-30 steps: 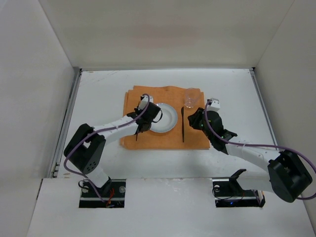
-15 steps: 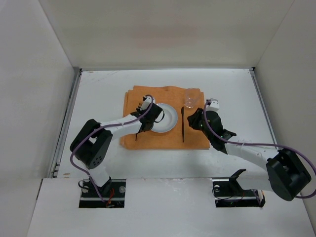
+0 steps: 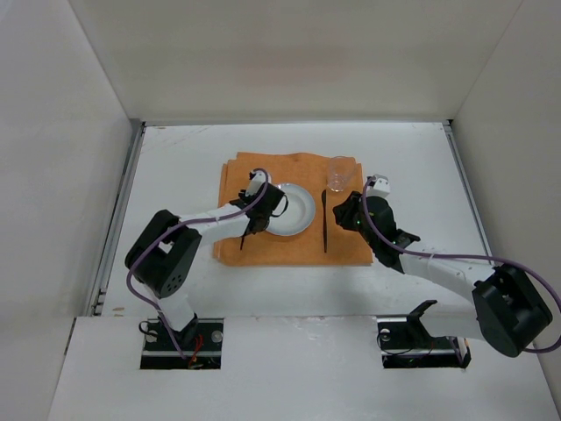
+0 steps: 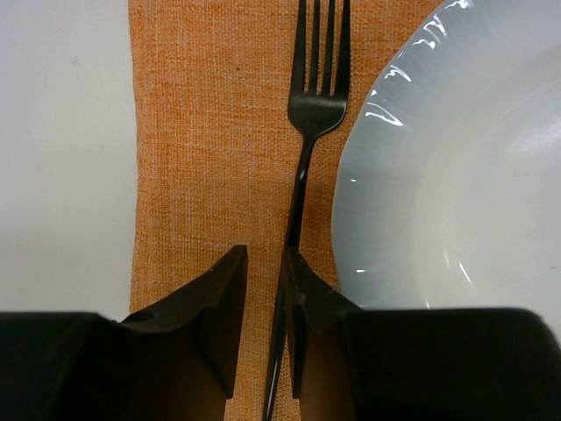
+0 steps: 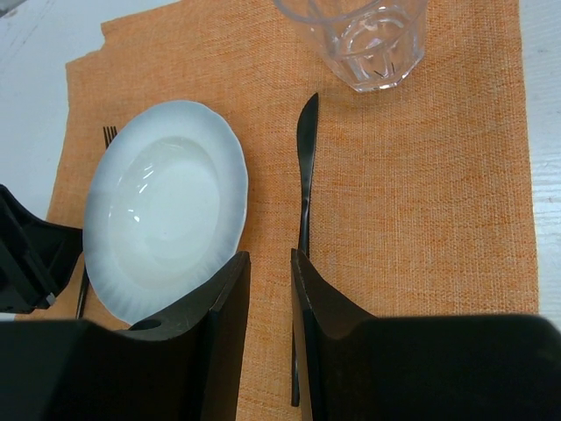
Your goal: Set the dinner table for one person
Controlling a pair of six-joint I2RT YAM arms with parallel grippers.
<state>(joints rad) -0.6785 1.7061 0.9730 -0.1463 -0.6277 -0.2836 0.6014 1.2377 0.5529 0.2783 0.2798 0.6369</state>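
Since the fork [image 4: 316, 105] lies flat on the mat [image 4: 202, 132] with its handle running through the gap of my left claw [image 4: 265, 259], I judge the step in hand to be leaving it there, just beside the left rim of the plate [image 4: 456, 175]. My left claw is narrowly parted and pinches nothing: orange weave shows between the handle and one finger. To do this well, I should rise straight up with no sideways swing, so that neither finger drags the thin handle or knocks it against the plate. The fork is slim, black and glossy. The mat is a coarse orange cloth that should keep it from sliding. The plate is white, glazed and shallow, with a wavy rim. My right claw [image 5: 270, 259] hovers above the black knife [image 5: 305, 167], narrowly parted and holding nothing. A clear faceted glass [image 5: 368, 44] stands beyond the knife tip. The dinner table [image 4: 61, 132], matte white, lies under the mat.
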